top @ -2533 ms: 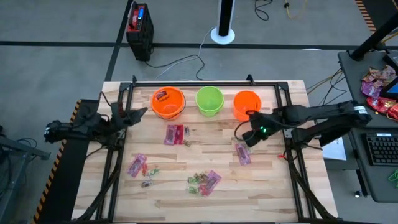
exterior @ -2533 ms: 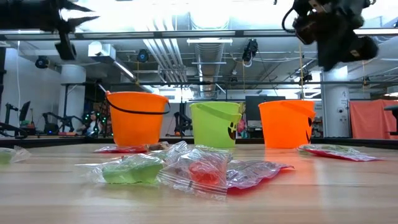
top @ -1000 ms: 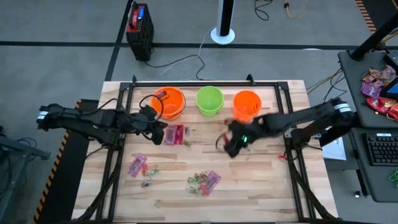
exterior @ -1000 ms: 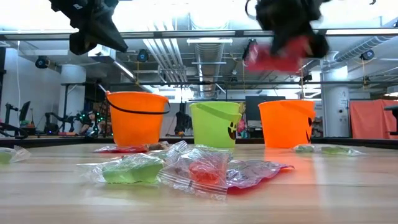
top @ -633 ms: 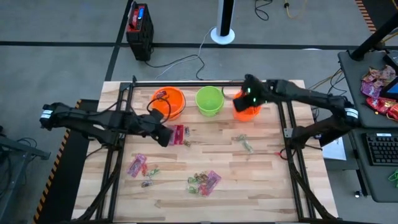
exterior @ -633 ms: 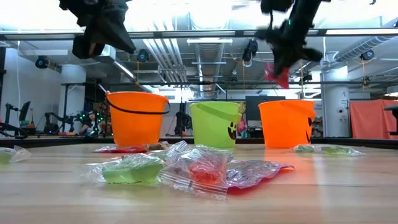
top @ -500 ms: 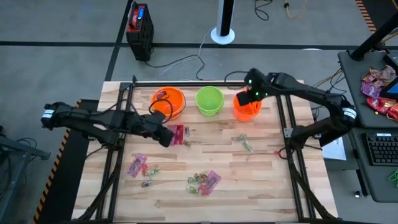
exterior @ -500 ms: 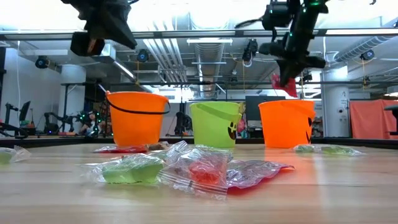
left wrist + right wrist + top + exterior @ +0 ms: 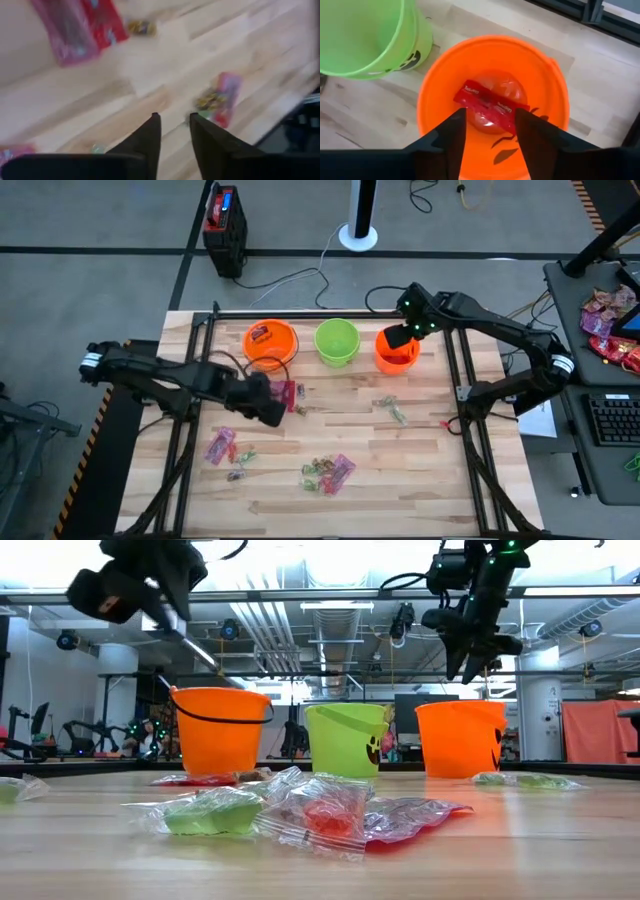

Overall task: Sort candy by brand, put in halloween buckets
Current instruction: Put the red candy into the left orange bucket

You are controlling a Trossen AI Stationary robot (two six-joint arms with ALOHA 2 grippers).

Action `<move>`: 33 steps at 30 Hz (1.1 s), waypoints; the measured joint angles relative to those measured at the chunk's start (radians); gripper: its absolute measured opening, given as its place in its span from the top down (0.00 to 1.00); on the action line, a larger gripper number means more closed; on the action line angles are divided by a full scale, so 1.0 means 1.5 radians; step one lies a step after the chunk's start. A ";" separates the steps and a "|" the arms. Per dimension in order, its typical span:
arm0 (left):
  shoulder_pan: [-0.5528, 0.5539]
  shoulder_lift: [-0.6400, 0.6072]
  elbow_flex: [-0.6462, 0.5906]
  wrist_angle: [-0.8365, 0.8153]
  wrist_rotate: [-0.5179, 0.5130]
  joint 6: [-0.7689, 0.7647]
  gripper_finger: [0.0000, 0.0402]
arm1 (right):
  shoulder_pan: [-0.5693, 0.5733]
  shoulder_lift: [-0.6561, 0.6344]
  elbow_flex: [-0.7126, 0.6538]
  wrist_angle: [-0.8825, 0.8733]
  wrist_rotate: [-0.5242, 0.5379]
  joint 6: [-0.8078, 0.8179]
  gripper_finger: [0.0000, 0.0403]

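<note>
while the right gripper (image 9: 490, 131) hangs open over the 3 o'clock orange bucket (image 9: 432, 95), red packet (image 9: 491, 105) lies inside, white writing too small to read, left gripper (image 9: 173, 119) open above table (image 9: 430, 480).

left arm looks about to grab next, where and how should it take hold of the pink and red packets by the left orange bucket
Best from straight above, pinching across the narrow width of one packet near its middle. The pink and red packets lie flat on the table, so there is no side edge to slip under. The left gripper hovers beside them, jaws slightly open. Come down clear of the left orange bucket.
</note>
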 joint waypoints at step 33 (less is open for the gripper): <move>0.040 0.318 -0.051 0.032 -0.146 0.081 0.58 | 0.057 -0.006 -0.001 0.018 0.002 -0.017 0.56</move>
